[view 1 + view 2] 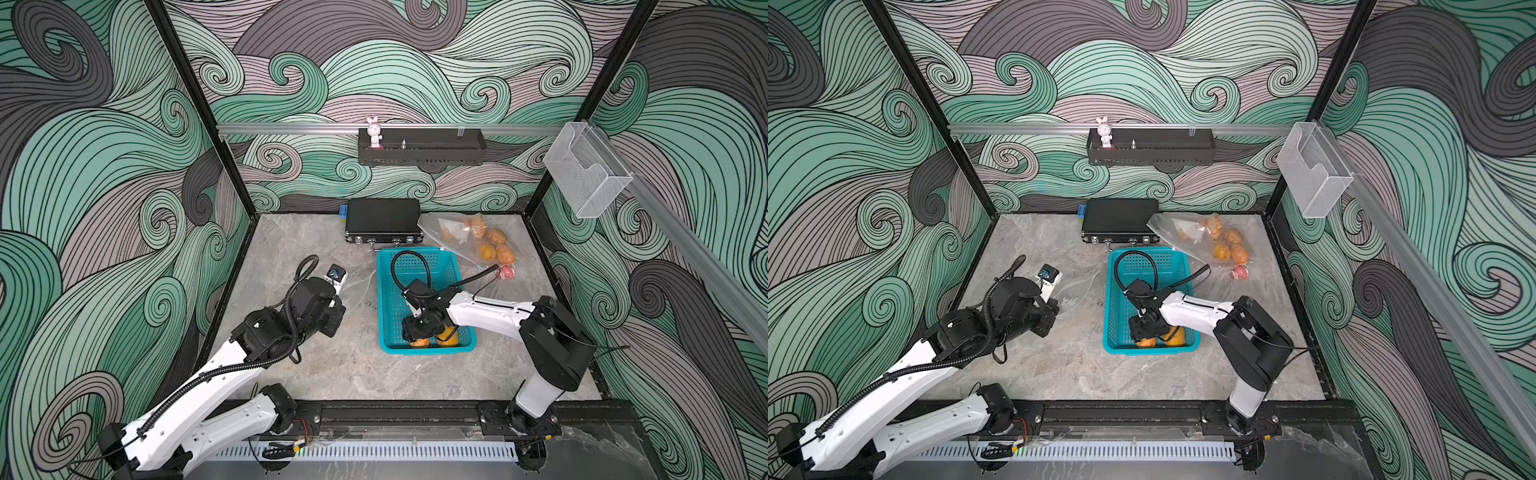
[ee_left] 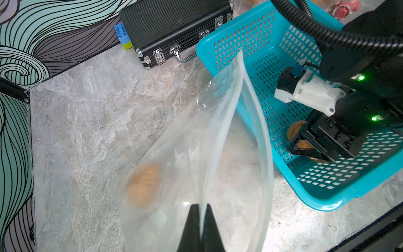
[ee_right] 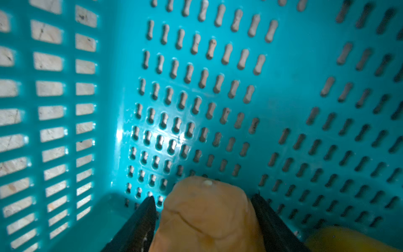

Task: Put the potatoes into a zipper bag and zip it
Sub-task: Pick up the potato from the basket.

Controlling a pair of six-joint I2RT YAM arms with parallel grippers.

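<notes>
Inside the basket (image 1: 384, 291), in a top view, the right gripper (image 1: 430, 334) is set over potatoes (image 1: 449, 338); at the left wrist view, the zipper bag (image 2: 218, 131) is clamped agape by the left gripper (image 2: 201, 209) for loading; at the right, one potato (image 3: 207, 216) is straddled, grip uncertain.

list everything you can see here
basket: one, teal, centre
loose potatoes: two, orange, in basket
zipper bag: one, clear, left of basket, tan potato inside
second bag: one, clear, back right, potatoes inside
pink item: one, by second bag
case: one, black, back
toy bricks: two, blue, green, beside case
shelf: one, black, back wall, holds white bunny
holder: one, clear, right wall
left gripper: shut on zipper bag's rim
right gripper: in basket, fingers flanking a potato
</notes>
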